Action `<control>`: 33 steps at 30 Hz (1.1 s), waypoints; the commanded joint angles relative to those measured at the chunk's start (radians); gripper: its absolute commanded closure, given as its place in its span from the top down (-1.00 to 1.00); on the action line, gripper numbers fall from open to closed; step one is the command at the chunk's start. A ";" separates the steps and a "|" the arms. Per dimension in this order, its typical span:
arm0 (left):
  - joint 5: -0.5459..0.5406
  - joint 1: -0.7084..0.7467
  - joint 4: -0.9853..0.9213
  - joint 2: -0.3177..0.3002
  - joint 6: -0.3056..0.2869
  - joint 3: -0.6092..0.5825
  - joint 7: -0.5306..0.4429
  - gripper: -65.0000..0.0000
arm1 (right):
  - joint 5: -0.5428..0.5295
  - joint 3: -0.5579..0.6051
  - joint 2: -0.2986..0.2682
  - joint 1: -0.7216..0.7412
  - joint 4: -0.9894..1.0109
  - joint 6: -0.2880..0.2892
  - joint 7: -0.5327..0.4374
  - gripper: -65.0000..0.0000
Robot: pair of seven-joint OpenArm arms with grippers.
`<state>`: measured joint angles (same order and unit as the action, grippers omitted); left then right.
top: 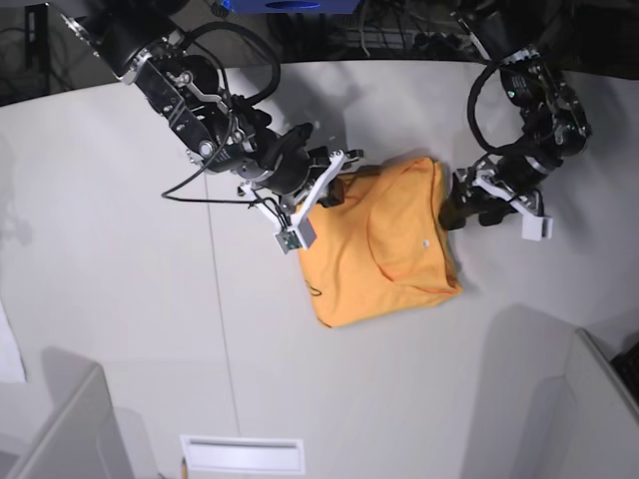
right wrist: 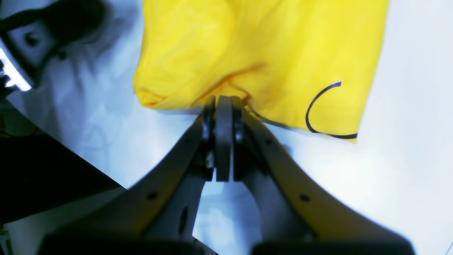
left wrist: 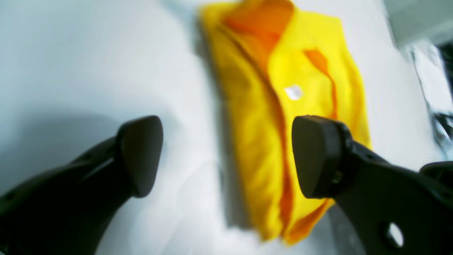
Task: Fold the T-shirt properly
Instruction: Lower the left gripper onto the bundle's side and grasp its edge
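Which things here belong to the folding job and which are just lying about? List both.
Job:
- T-shirt, partly folded on the table
- right gripper, jaws shut and empty, above the shirt's edge
- left gripper, jaws open, off the shirt

Lying about:
- white tray at the table's near edge
- cables along the far side

My worktop [top: 120,299] is a pale grey-white surface, evenly lit, with soft shadows. A dark seam line [top: 225,329] crosses it. Grey partition panels [top: 60,429] stand at both near corners. Dark cables [top: 329,25] crowd the far edge.
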<state>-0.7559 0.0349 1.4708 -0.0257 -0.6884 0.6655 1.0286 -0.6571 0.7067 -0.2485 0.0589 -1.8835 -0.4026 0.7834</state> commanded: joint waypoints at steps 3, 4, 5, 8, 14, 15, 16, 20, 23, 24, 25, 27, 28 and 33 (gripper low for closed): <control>-0.027 -0.033 -0.026 -0.010 -0.010 -0.031 -0.023 0.69 | -0.002 -0.002 0.002 0.014 -0.020 0.009 -0.017 -1.00; -0.026 -0.040 -0.042 -0.006 -0.010 -0.031 -0.023 0.69 | -0.002 -0.002 0.002 0.012 -0.020 0.009 -0.017 -1.00; -0.024 -0.053 -0.058 0.004 -0.010 -0.033 -0.023 0.69 | -0.002 -0.003 0.002 0.005 -0.020 0.009 -0.018 -1.00; -0.024 -0.086 -0.118 0.008 -0.004 -0.039 -0.023 0.69 | 0.000 -0.005 0.002 0.003 -0.018 0.009 -0.020 -1.00; -0.024 -0.132 -0.213 0.008 0.108 -0.117 -0.037 0.69 | 0.001 -0.005 0.002 0.002 -0.018 0.009 -0.020 -1.00; -0.024 -0.126 -0.218 0.008 0.111 -0.138 -0.063 0.69 | 0.001 -0.005 0.002 0.002 -0.018 0.009 -0.020 -1.00; -0.024 -0.119 -0.223 0.008 0.114 -0.165 -0.089 0.69 | 0.001 -0.005 0.002 0.000 -0.018 0.009 -0.022 -1.00; -0.024 -0.097 -0.262 0.004 0.141 -0.247 -0.146 0.65 | 0.001 -0.022 -0.008 -0.008 -0.018 0.009 -0.022 -1.00; -0.024 -0.096 -0.276 -0.016 0.189 -0.255 -0.143 0.15 | -0.002 -0.075 -0.025 -0.031 -0.018 0.009 -0.023 -1.00; -0.024 -0.091 -0.278 -0.026 0.197 -0.260 -0.143 -0.09 | -0.002 -0.094 -0.025 -0.040 -0.018 0.011 -0.025 -1.00; -0.024 -0.091 -0.276 -0.033 0.206 -0.275 -0.143 -0.38 | -0.002 -0.115 -0.025 -0.052 -0.018 0.012 -0.035 -1.00; -0.024 -0.091 -0.269 -0.055 0.224 -0.313 -0.143 -0.87 | -0.002 -0.154 -0.025 -0.092 -0.018 0.041 -0.066 -1.00; -0.024 -0.094 -0.267 -0.067 0.238 -0.343 -0.141 -1.00 | -0.002 -0.184 -0.027 -0.116 -0.018 0.061 -0.086 -1.00; -0.024 -0.105 -0.223 -0.170 0.333 -0.520 -0.141 -1.00 | -0.002 -0.394 -0.027 -0.253 -0.020 0.080 -0.127 -1.00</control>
<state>-0.8162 -0.0692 1.2442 -0.1886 -0.3645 0.1410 0.8494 -0.6495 0.3099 -0.2718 -0.2111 -1.8847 -0.3325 0.6754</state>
